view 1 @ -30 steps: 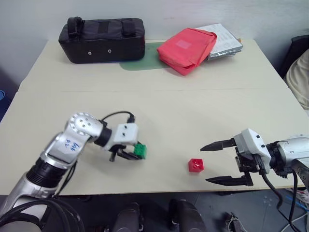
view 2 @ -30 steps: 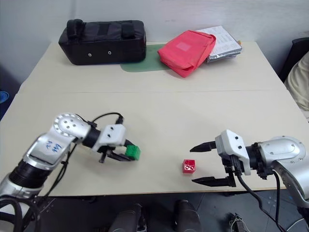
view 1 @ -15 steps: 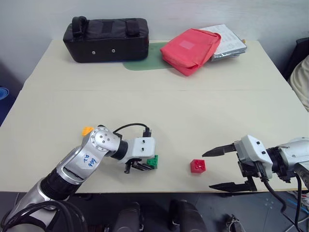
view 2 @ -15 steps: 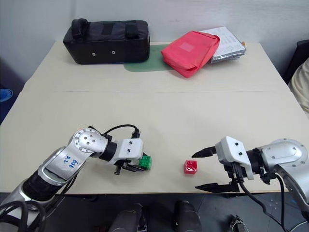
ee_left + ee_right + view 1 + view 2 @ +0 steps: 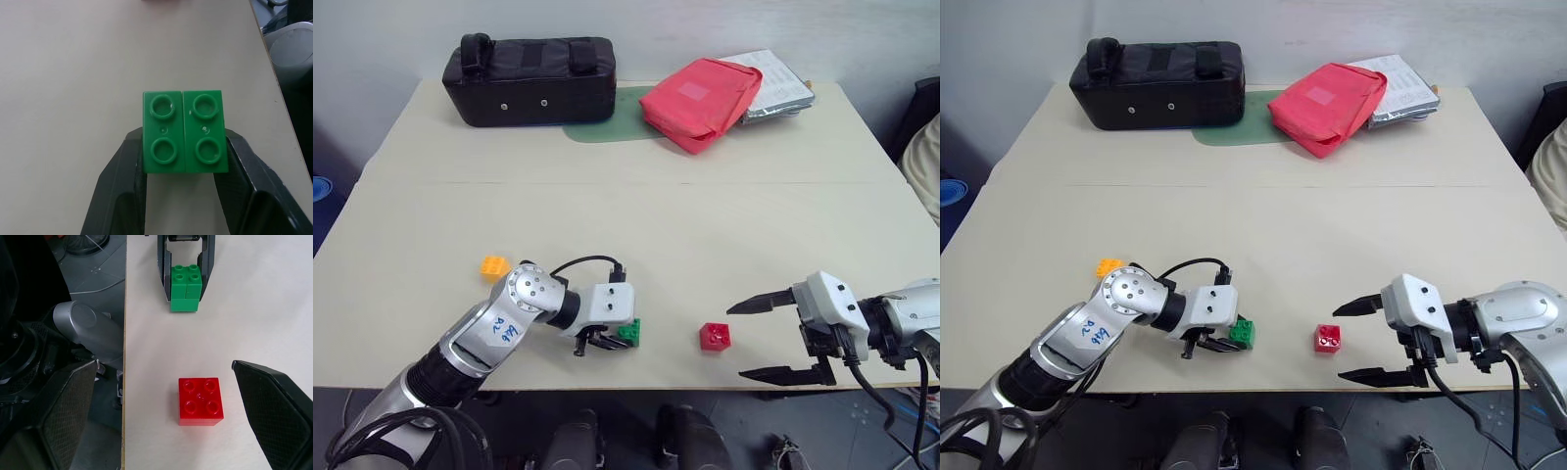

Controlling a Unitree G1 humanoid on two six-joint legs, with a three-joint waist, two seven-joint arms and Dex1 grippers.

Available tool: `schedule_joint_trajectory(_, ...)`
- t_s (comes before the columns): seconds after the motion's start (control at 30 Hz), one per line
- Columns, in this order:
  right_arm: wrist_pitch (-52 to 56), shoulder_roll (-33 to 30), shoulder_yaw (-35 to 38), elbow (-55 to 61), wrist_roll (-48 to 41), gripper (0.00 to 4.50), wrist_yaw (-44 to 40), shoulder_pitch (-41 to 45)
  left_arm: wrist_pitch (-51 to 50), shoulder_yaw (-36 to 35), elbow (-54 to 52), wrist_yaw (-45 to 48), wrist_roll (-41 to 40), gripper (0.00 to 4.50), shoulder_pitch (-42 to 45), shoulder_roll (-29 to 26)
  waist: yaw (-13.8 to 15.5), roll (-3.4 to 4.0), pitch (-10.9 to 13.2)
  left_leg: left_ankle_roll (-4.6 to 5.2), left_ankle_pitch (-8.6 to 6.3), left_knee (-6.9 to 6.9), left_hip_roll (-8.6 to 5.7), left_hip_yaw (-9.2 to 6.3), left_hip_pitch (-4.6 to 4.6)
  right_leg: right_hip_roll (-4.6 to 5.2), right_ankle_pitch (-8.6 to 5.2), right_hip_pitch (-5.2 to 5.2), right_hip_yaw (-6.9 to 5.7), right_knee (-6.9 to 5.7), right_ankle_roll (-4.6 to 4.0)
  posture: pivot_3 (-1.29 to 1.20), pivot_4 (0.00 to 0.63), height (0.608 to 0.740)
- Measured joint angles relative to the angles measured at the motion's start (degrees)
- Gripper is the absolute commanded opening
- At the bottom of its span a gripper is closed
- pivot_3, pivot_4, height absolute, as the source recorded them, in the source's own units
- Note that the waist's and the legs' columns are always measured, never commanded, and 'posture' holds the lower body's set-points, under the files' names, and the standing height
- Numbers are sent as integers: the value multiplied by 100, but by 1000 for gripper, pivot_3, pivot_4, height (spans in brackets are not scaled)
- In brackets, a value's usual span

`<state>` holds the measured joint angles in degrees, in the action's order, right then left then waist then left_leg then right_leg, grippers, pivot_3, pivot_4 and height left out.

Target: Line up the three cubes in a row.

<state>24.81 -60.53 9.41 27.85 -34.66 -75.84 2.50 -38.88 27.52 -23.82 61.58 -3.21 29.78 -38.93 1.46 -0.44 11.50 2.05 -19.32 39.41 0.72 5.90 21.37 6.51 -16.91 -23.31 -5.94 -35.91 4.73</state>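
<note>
Green cube point(image 5: 185, 131) is being placed beside the red cube point(image 5: 714, 336).
Left gripper point(image 5: 607, 340) is clenching it; release comes next, right gripper point(image 5: 785, 333) gaping idle.

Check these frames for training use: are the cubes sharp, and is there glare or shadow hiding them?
Left wrist view: green cube crisp, studs clear, no glare. Right wrist view: red cube sharp, its own gripper's fingers blurred. Left eye view: even light, soft shadows, orange-yellow cube small but unobscured.
</note>
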Motion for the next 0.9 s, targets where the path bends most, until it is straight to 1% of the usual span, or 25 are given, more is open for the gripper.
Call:
schedule_joint_trajectory(0.07, 10, 0, 0, 7, -2, 4500, 53, 0, 26, 9, 21, -16, 0, 1484, -33, 10, -1, 0, 0, 0, 0, 1, 0, 0, 0, 0, 0, 0, 0, 0, 0, 0, 150, 740)
schedule_joint_trajectory(0.1, 12, 0, 0, 13, -2, 4500, 70, -1, 26, 10, 36, -19, 0, 2201, -58, 11, -1, 0, 0, 0, 0, 1, 0, 0, 0, 0, 0, 0, 0, 0, 0, 0, 150, 740)
schedule_joint_trajectory(0.17, 12, 0, 0, 34, -3, 4500, 96, -9, 25, 18, 63, -15, -10, 2761, -96, 10, 0, 0, 0, 0, 0, 1, 0, -1, 0, 0, 0, 0, -1, 0, 0, 0, 150, 740)
schedule_joint_trajectory(0.23, 12, 0, 0, 68, -3, 4500, 116, -20, 25, 29, 66, -10, -12, 3460, -103, 10, 2, 0, 0, 0, 0, 3, 0, -2, 0, 1, 0, 2, -1, 0, 0, 0, 150, 740)
schedule_joint_trajectory(0.37, 10, 0, -5, 83, -1, 4500, 126, 8, 32, 38, 64, -19, -11, 4481, -104, 3, -1, 0, 0, 0, 0, 3, 0, -3, 0, 1, 0, 2, -2, 0, 0, 0, 150, 740)
schedule_joint_trajectory(0.5, 4, 1, -21, 66, 4, 4500, 121, 110, -92, -90, -16, -30, -135, 4481, -148, -50, -5, 0, 0, 0, 0, 3, 0, -3, 0, 1, 0, 2, -2, 0, 0, 0, 150, 740)
schedule_joint_trajectory(0.63, 6, 1, -41, -48, -5, 4500, 81, 308, -299, -653, -19, -34, -427, 4481, -139, -189, -10, 0, 0, 0, 0, 8, 0, -6, 0, 1, 0, 3, -3, -1, 0, 0, 150, 740)
schedule_joint_trajectory(0.8, 184, 153, -195, -331, -253, 4500, 23, 905, -612, -1872, 55, -1, -1084, 4481, -133, -538, -16, 0, 0, 0, 0, 9, 1, -12, 2, 3, -1, 4, -8, -1, -2, 0, 150, 740)
schedule_joint_trajectory(0.9, 392, 357, -387, -578, -426, 4500, 9, 1496, -1069, -3034, 2, 140, -1781, 4481, -524, -919, -95, 0, 0, -4, -1, 9, 5, -15, 5, 2, -4, 1, -12, -5, -6, 0, 150, 740)
